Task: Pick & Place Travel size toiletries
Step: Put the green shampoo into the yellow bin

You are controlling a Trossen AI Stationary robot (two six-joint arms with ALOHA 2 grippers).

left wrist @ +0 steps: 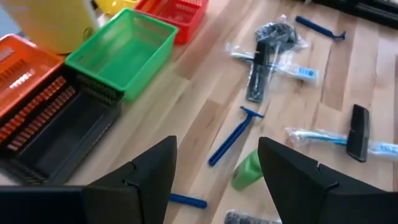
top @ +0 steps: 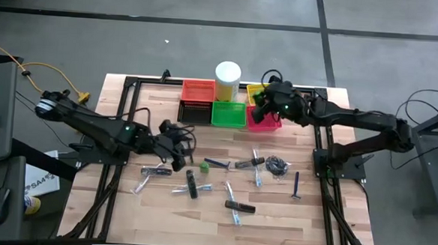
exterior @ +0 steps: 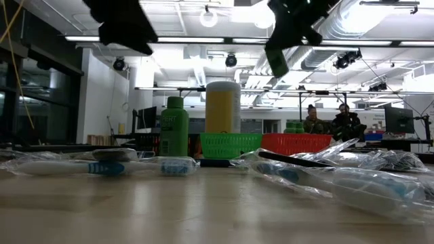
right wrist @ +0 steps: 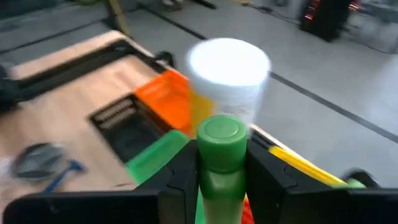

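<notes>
My right gripper point(top: 260, 102) is shut on a small green bottle point(right wrist: 221, 162), held high over the pink basket point(top: 267, 122) and yellow basket point(top: 254, 88); it also shows in the low view point(exterior: 278, 59). My left gripper point(left wrist: 214, 180) is open and empty, hovering above the table point(top: 177, 155) near another small green bottle point(left wrist: 249, 169), which stands on the wood point(top: 204, 167), and a blue razor point(left wrist: 234, 134). Wrapped toothbrushes point(top: 201, 189), black sticks point(top: 241, 207), razors point(top: 297, 185) and a dark coiled bundle point(top: 278, 166) lie flat on the table. My right gripper pinches the green bottle between its two fingers point(right wrist: 186, 171), on the body's sides just below the round cap point(right wrist: 221, 132). The bottle's cap end points away from the wrist, beyond the fingertips. It is lifted clear, above the baskets.
A row of mesh baskets stands at the table's far edge: orange-red point(top: 197, 91), black point(top: 195, 112), green point(top: 228, 113), pink and yellow. A tall white-topped cylinder point(top: 227, 79) stands behind the green one. Black frame rails point(top: 121, 117) run along both sides.
</notes>
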